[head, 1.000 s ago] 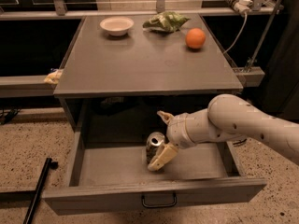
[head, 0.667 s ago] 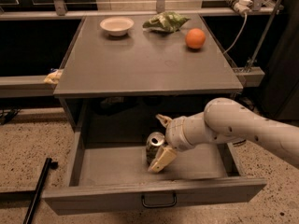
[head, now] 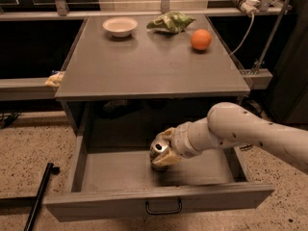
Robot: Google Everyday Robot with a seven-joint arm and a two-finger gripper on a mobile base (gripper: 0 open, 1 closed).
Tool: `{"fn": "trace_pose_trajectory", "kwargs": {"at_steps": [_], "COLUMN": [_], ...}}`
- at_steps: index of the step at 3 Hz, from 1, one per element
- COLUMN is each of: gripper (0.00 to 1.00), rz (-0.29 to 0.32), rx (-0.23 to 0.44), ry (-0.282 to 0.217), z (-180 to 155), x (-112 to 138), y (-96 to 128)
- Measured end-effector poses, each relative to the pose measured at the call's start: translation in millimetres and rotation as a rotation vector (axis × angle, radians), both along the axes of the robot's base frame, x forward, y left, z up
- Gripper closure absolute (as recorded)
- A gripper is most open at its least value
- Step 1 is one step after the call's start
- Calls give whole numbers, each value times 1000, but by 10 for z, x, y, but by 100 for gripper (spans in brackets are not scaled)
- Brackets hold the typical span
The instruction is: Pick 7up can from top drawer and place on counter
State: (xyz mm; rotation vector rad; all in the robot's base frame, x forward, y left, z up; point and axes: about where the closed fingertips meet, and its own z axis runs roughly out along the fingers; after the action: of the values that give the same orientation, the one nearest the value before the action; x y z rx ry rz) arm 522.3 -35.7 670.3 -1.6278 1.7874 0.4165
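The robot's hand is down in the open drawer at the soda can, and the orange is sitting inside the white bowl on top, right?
Not quite. The orange is not inside the white bowl. It sits on the counter, well apart from the bowl, as the camera view shows. The rest holds: the gripper is at the 7up can in the open top drawer.

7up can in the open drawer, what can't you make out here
Camera view:
- 7up can: label and right side, covered by the end effector at it inside the top drawer.
- Drawer's rear: dark shadow under the counter.
- Robot arm: its base, cut off by the right edge.
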Motion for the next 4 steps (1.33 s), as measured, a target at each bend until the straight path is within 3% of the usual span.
{"fn": "trace_pose_trajectory", "kwargs": {"at_steps": [1, 2, 3, 4], "gripper": [69, 92, 100, 100], "rz": [-31, -69, -87, -78], "rx": [-13, -14, -5, 28], "ry": [8, 16, 27, 29], "z": [210, 641, 1244, 1940], "x": [-23, -48, -9, 86], "y": [-98, -252, -364, -438]}}
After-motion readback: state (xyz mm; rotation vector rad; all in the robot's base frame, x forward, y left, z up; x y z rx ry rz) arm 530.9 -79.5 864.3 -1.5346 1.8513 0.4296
